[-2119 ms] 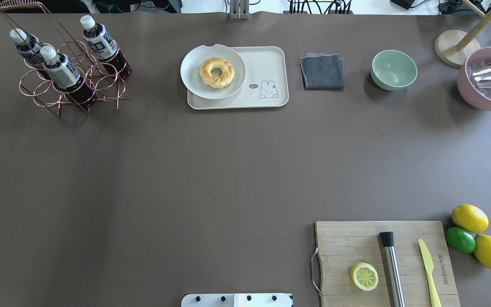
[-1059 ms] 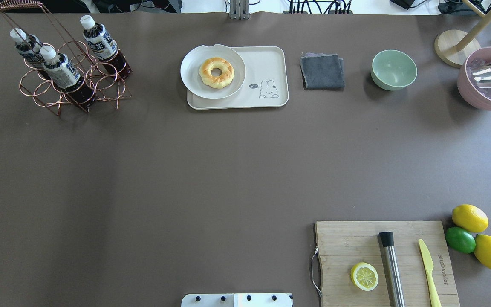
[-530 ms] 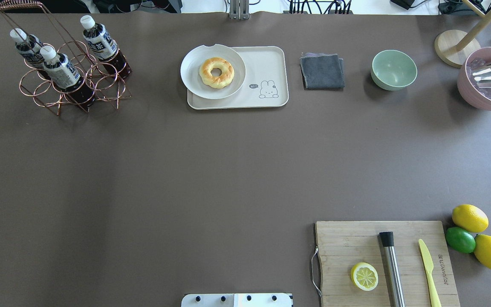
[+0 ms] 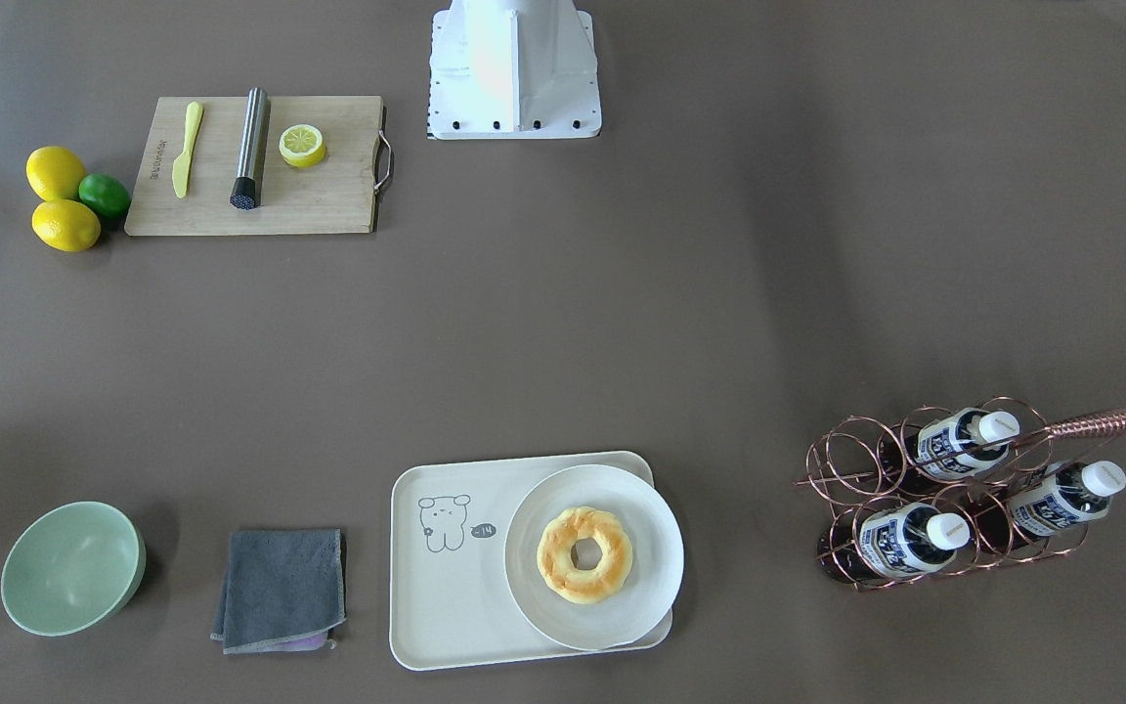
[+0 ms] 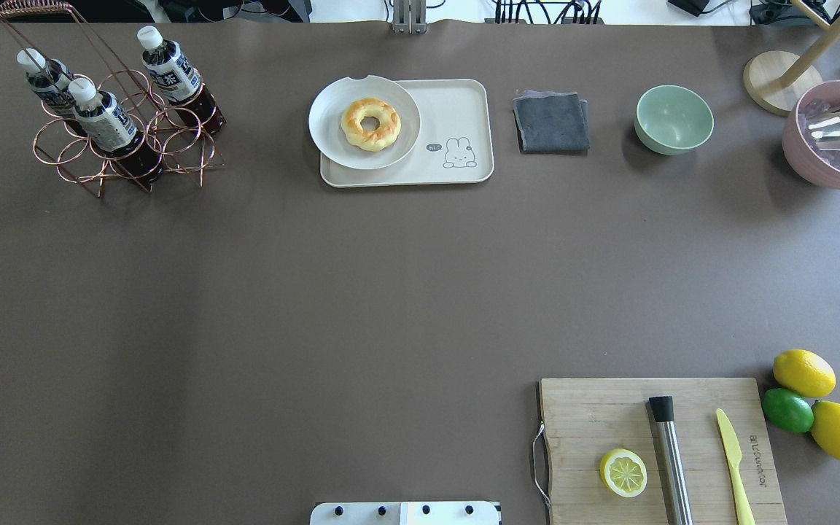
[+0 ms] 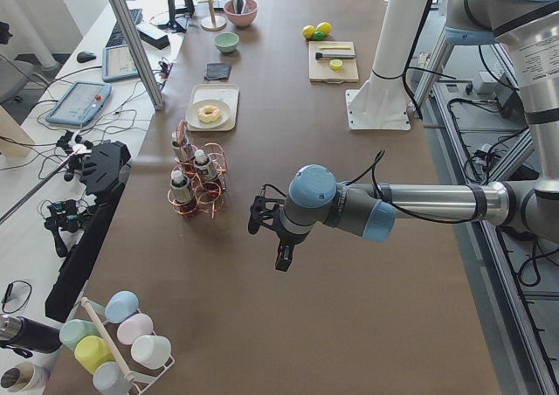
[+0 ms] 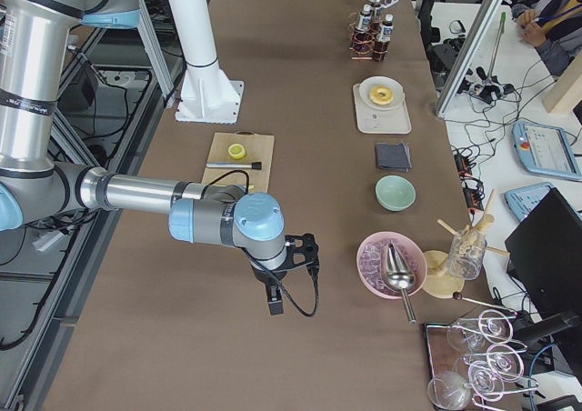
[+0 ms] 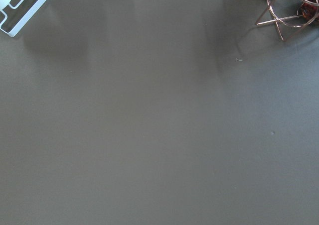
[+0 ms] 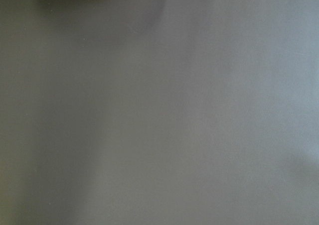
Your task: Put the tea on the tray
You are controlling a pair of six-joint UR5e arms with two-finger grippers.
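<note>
Three tea bottles stand tilted in the rings of a copper wire rack, well apart from the tray, on the robot's left of it. Each bottle has a white cap and a navy-and-white label; the white characters on it are too small to read. The tray carries a line-drawn rabbit with a small dark speech bubble that seems to say "hi". A round plate with a doughnut overlaps the tray's end nearest the rack. On the tray's other side lie a folded grey cloth, then a green bowl. The left gripper and right gripper hang over bare table far from the tray. I cannot tell whether their fingers are spread or closed.
</note>
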